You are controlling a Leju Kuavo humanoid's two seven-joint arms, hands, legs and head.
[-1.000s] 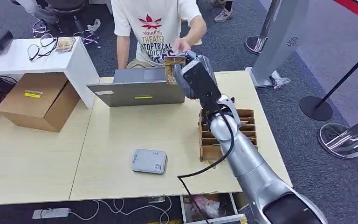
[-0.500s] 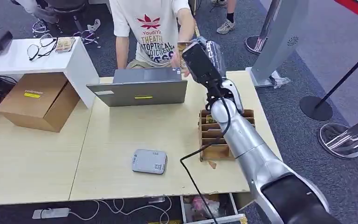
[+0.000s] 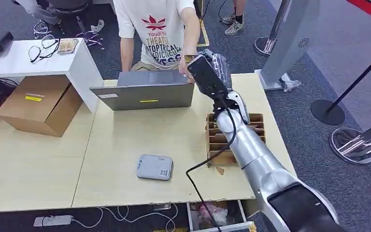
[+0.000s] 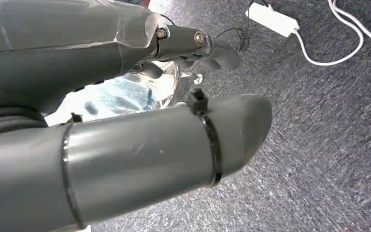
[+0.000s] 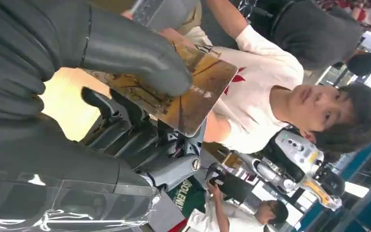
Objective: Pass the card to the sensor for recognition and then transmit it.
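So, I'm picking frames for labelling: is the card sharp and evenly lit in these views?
Right wrist view: the card is fairly sharp, though its small print isn't legible, and the thumb covers much of it; bright backlight behind. Head view: the right hand hides most of the card; just a sliver shows. Left wrist view: the left hand looms soft and close, with glare behind it.

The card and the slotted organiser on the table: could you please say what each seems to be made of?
Card: probably glossy plastic; a printed golden face with a sheen and rounded corners. Slotted organiser: apparently corrugated cardboard; matte brown, with thin flat dividers.
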